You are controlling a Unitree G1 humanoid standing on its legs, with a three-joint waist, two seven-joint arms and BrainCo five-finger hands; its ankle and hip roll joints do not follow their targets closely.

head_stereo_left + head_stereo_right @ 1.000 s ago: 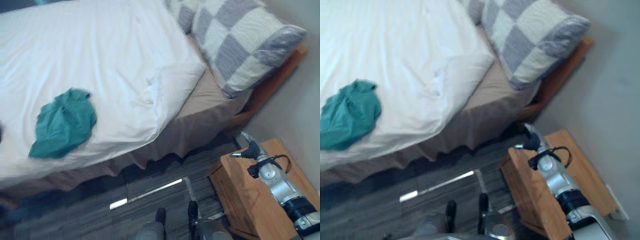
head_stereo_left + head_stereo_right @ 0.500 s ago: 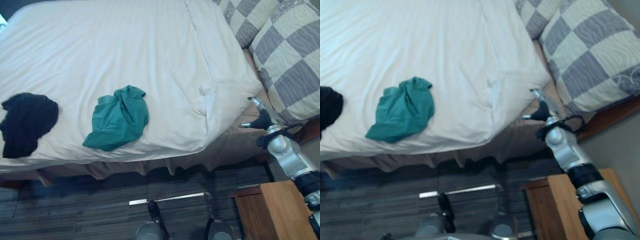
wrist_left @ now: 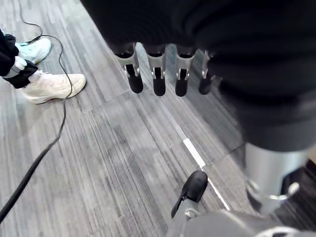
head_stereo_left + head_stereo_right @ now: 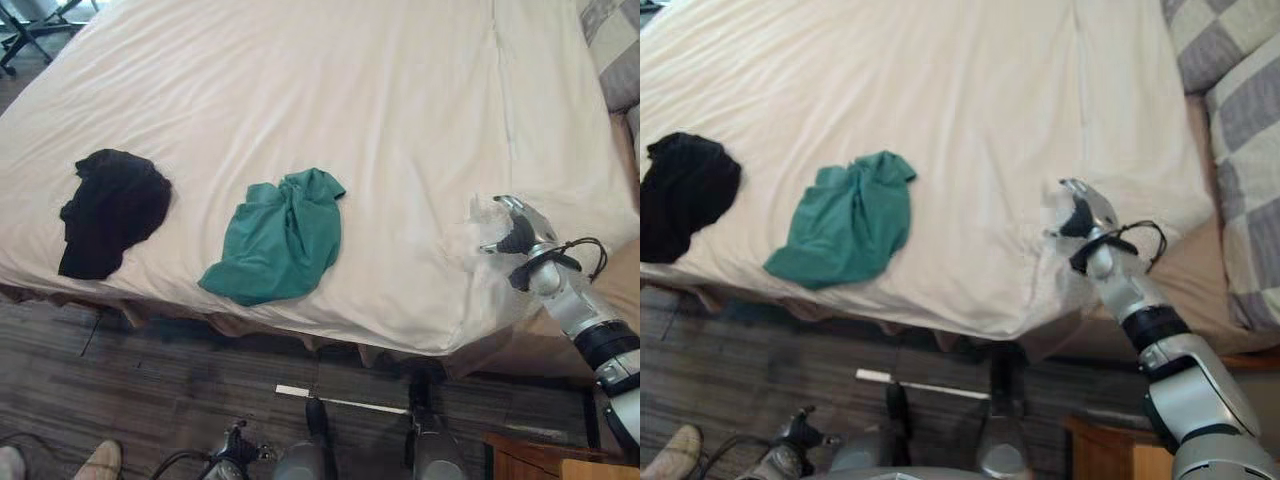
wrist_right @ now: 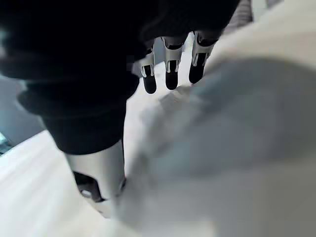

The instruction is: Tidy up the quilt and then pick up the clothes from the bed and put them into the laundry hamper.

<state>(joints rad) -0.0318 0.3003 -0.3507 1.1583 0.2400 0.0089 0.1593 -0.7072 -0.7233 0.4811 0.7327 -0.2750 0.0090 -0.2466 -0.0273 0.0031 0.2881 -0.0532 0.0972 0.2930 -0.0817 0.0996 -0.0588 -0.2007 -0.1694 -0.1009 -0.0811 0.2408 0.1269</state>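
A white quilt [image 4: 350,100] covers the bed. On it lie a crumpled green garment [image 4: 280,235] near the front edge and a black garment [image 4: 110,210] further left. My right hand [image 4: 517,232] hovers at the quilt's near right corner, where the cloth is bunched and hangs over the bed's edge. In the right wrist view its fingers [image 5: 170,74] hang straight, close beside a fold of the quilt [image 5: 237,123], holding nothing. My left hand [image 3: 155,74] hangs open above the floor, far from the bed.
Grey-and-cream chequered pillows [image 4: 1230,100] lie at the head of the bed on the right. A wooden nightstand [image 4: 1110,450] stands at the lower right. A person's shoes [image 3: 49,86] rest on the dark plank floor at my left. A chair base [image 4: 30,30] shows at the far left.
The camera has swung left along the bed, bringing the black garment into view. My right hand has gone from above the nightstand to the quilt's near corner.
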